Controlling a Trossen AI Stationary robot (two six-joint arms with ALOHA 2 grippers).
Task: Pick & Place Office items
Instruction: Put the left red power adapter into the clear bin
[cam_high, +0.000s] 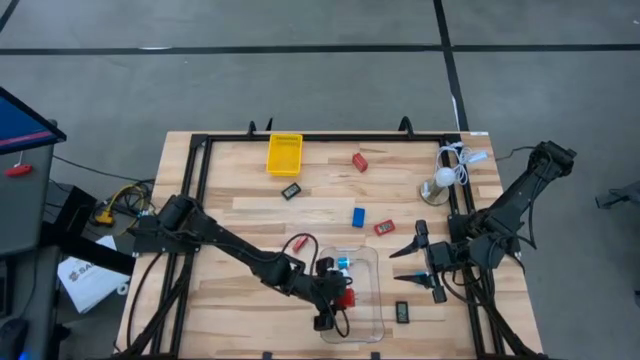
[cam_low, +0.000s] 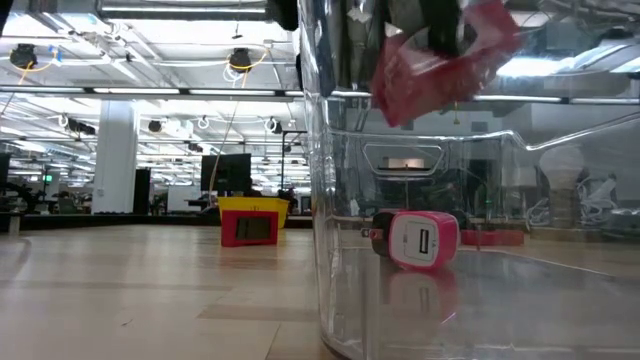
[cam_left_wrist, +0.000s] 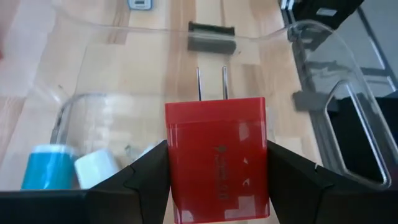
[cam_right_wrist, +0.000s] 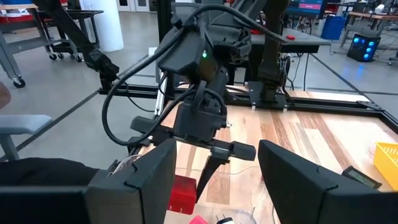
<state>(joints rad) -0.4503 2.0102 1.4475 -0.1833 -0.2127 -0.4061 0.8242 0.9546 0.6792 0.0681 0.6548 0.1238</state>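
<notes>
My left gripper hangs over the clear plastic bin and is shut on a red plug block with two metal prongs; the low view shows that block high up. In the bin lie a white-and-cyan piece and a pink-red block with a white face. On the table are red blocks, a blue block and black rectangles. My right gripper waits open, right of the bin. My left gripper pinches the red plug block by its two opposite side faces, one finger on each. The fingers come from above, pointing down into the bin. The block is lifted clear of the bin's floor, with its prongs pointing away from the wrist, downward.
A yellow tray stands near the far edge. A white round lamp-like object with coiled cable sits at the far right. Black frame rails run along the table's left, far and right sides. Bare wood lies left of the bin.
</notes>
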